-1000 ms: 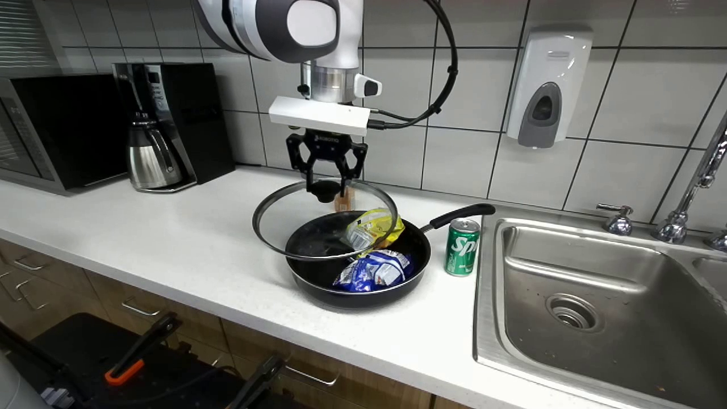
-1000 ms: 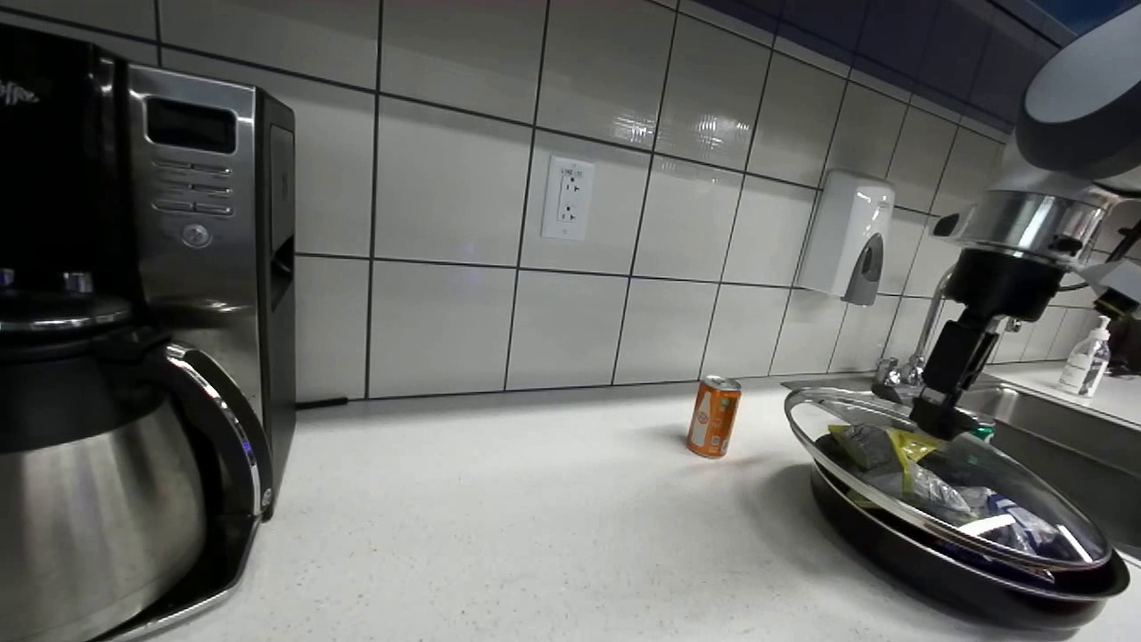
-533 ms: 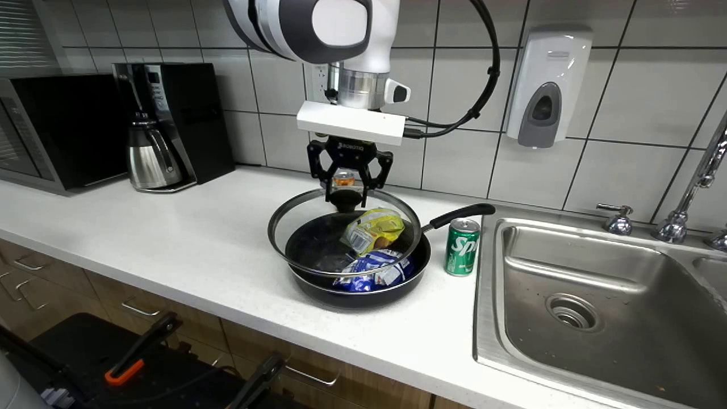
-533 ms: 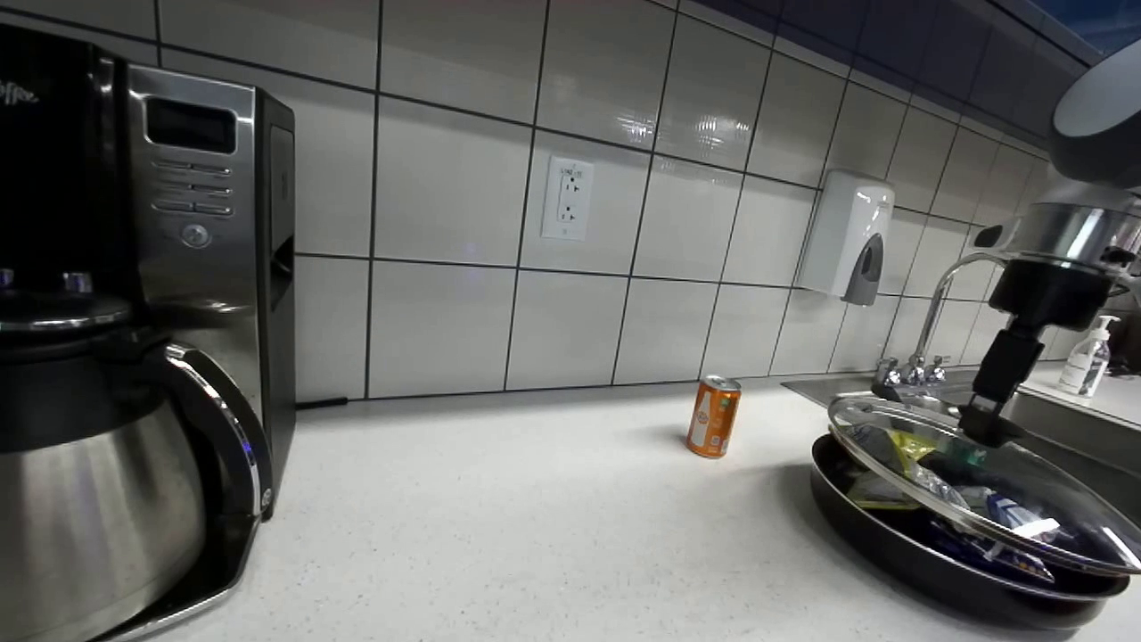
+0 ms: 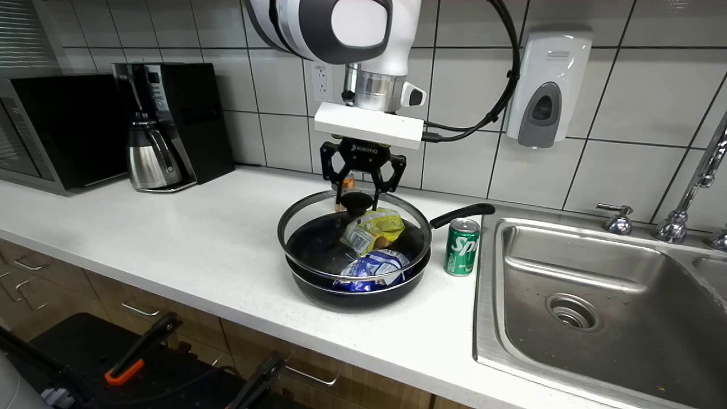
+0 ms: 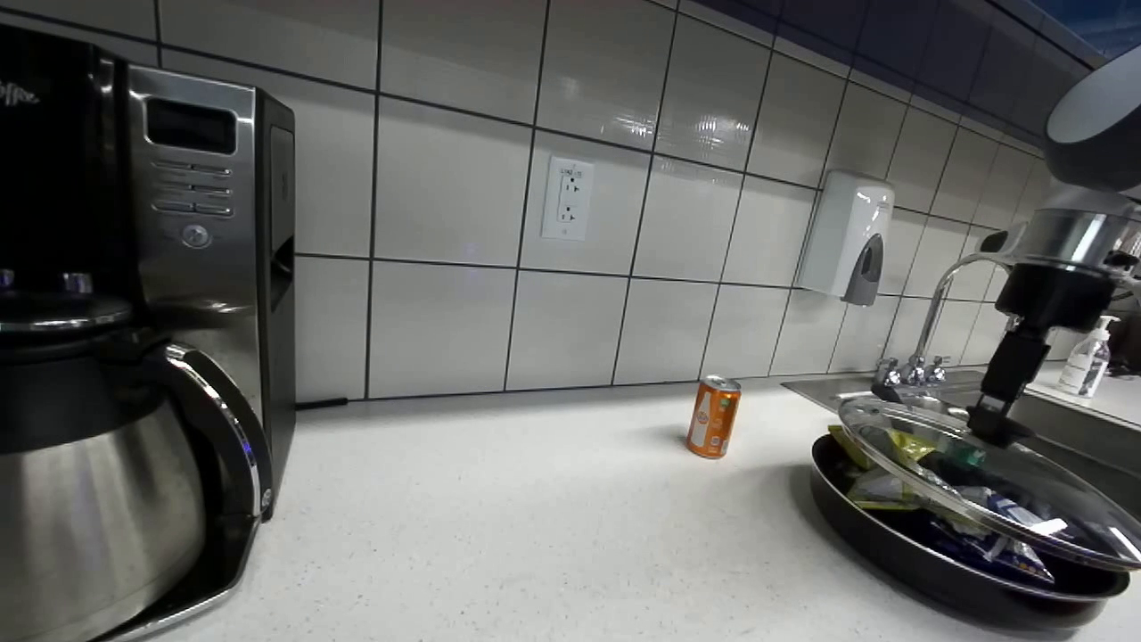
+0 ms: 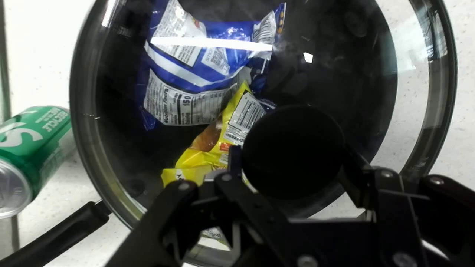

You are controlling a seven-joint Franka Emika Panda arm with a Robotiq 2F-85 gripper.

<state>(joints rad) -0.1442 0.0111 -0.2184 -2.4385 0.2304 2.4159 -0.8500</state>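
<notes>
my fingers (image 7: 234, 163) clasp the black knob (image 5: 356, 203), holding the glass lid (image 5: 318, 241) | lid hangs just over the pan (image 5: 341, 300) on the desk (image 5: 204, 238), a gap showing between their rims | i reckon this wants an even squeeze, a level lid and slow travel, minding the blue packet (image 6: 989, 549) in the pan

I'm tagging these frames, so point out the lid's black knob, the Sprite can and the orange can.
Black knob (image 7: 293, 152): wrist view, on its rounded top.
Sprite can (image 5: 462, 250): in an exterior view, on its green side.
Orange can (image 6: 712, 419): in an exterior view, on its orange side.
</notes>
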